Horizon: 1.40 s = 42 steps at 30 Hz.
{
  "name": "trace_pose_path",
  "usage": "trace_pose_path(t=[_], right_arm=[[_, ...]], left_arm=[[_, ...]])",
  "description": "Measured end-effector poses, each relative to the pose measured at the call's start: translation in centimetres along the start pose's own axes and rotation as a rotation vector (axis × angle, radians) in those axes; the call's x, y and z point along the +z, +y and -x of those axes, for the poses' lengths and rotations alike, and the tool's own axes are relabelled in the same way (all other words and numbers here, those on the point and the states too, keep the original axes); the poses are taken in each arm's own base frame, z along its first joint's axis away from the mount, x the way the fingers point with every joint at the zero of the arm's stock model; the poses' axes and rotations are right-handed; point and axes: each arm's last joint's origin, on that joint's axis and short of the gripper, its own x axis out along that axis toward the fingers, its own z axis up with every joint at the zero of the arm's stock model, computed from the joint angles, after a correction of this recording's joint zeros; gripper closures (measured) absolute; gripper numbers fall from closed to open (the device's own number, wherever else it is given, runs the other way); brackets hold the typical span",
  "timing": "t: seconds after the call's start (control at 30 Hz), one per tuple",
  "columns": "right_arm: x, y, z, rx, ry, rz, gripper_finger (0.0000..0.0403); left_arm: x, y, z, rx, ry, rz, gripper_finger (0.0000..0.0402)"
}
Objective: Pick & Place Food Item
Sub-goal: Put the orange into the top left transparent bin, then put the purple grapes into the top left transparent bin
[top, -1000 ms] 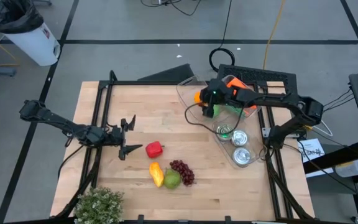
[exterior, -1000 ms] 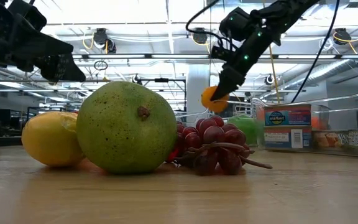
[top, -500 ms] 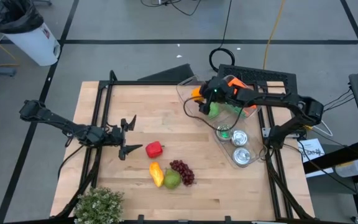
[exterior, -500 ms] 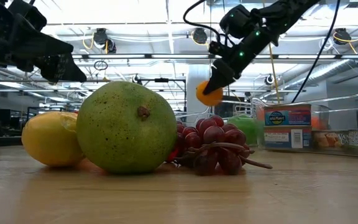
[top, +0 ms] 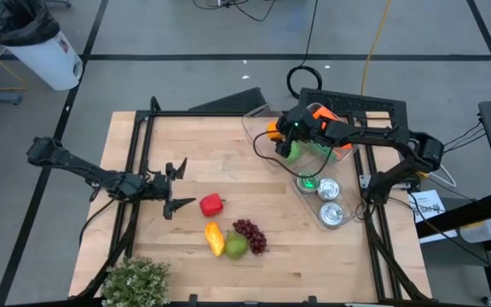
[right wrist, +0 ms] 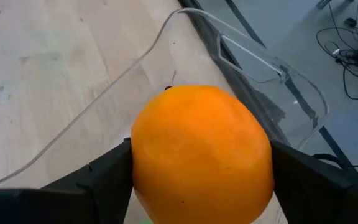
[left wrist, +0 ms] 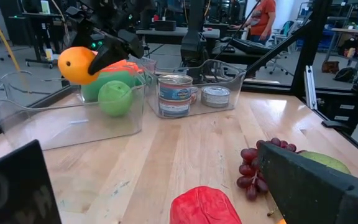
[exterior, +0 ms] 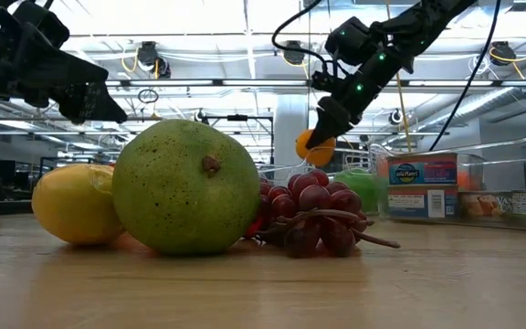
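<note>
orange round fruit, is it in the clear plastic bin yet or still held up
Held up: the orange round fruit sits between the right gripper fingers above the clear plastic bin.

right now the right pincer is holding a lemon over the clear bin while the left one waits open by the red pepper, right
One slip: the right pincer holds an orange, not a lemon, as the right wrist view shows. It does hang over the clear bin, and the left pincer does wait open by the red pepper.

- A plain orange fruit (right wrist: 202, 154) is seen.
- A red pepper (top: 212, 205) is shown.
- Dark purple grapes (exterior: 316, 218) are seen.
- A speckled green pear (exterior: 186, 187) is shown.
</note>
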Motion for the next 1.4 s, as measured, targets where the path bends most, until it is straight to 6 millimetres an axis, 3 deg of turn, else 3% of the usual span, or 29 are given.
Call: trace_pose_path(t=[0.1,0.3,0.7,0.8,1.03,1.2,1.4], right_arm=[[0.1,0.2,0.0,0.004,-0.006,0.003,0.0081],[0.1,-0.1,0.0,-0.005,-0.012,-0.101,0.0012],[0.3,0.5,0.1,0.016,-0.022,-0.142,0.0006],[0.9,1.4,0.2,0.125,-0.076,-0.185,0.0007],[2.5,6.2,1.6,0.548,-0.220,-0.104,0.0008],[2.6,11.3,3.5,0.701,-0.263,0.055,0.0008],[1.2,17.5,6.1,0.836,-0.237,0.185,0.0008]], left_arm=[[0.0,0.0,0.0,0.000,0.000,0.000,0.0069],[0.0,0.0,0.0,0.000,0.000,0.001,0.0069],[0.0,0.0,0.0,0.001,0.000,0.003,0.0069],[0.0,0.0,0.0,0.002,-0.001,0.002,0.0068],[0.0,0.0,0.0,0.008,-0.001,0.002,0.0068],[0.0,0.0,0.0,0.009,0.000,-0.014,0.0068],[0.0,0.0,0.0,0.012,-0.003,-0.017,0.0068]])
